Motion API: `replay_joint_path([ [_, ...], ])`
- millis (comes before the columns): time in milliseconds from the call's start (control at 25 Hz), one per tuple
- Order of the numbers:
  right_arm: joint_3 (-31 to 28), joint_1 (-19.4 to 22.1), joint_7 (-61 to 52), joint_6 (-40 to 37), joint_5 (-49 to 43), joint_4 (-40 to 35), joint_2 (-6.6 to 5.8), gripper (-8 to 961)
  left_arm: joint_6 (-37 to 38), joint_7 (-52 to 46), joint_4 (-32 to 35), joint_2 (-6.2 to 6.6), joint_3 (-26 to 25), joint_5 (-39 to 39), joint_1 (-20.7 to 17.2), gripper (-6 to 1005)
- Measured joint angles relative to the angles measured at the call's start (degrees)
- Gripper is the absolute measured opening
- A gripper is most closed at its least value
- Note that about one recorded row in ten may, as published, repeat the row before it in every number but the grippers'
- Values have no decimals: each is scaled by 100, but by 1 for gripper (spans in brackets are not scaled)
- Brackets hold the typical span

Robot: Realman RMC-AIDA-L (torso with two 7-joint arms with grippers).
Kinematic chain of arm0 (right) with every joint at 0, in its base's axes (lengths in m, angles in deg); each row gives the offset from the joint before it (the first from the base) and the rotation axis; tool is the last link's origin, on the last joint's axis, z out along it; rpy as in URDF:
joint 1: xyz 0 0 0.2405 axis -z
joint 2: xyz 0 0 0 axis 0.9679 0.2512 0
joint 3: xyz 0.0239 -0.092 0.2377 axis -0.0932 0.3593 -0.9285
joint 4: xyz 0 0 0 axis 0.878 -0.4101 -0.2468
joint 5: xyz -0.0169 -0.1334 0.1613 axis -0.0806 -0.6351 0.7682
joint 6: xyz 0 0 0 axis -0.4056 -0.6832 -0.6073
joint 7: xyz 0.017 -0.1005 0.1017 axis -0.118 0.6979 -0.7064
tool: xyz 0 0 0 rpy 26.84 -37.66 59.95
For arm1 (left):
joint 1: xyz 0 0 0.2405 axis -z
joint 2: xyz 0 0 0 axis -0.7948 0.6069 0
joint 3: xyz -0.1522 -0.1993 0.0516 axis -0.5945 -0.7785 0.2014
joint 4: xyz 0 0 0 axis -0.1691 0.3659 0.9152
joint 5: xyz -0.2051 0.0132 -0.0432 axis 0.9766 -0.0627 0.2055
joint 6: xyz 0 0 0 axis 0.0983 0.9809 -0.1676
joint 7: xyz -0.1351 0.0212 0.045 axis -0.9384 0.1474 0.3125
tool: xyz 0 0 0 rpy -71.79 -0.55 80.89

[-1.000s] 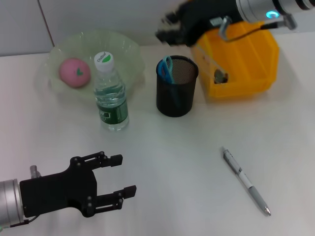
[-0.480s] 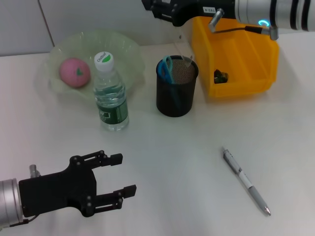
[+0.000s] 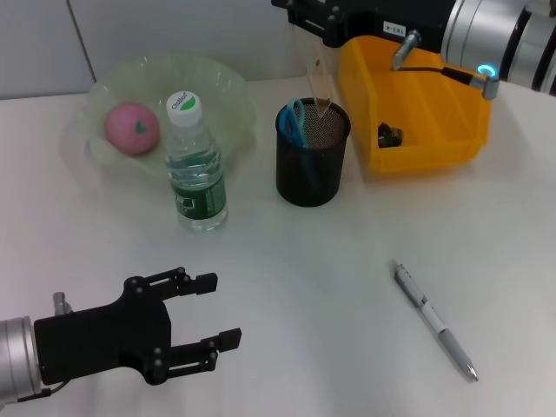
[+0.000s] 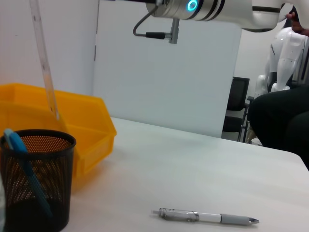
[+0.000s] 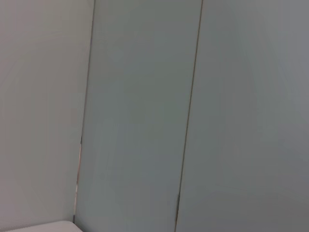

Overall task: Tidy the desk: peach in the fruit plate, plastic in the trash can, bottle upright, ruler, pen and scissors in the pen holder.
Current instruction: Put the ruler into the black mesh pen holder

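White counter filling the frame. Right gripper at top centre is sitting above the pen holder; its jaws are closed on the ruler. Ruler is hanging from the right gripper above the holder with blue scissors. Left gripper, lower left, is hovering spread, empty. Pen is lying lower right; bottle upright, peach in plate.

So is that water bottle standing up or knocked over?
Standing up. The water bottle rests on its base on the table, white cap on top, beside the fruit plate.
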Motion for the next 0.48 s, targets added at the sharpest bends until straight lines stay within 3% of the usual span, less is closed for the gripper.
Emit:
replay_joint_path([
  [480, 53, -8, 886, -121, 735, 628, 0, 378, 0, -10, 0, -2, -3, -7, -17, 755],
])
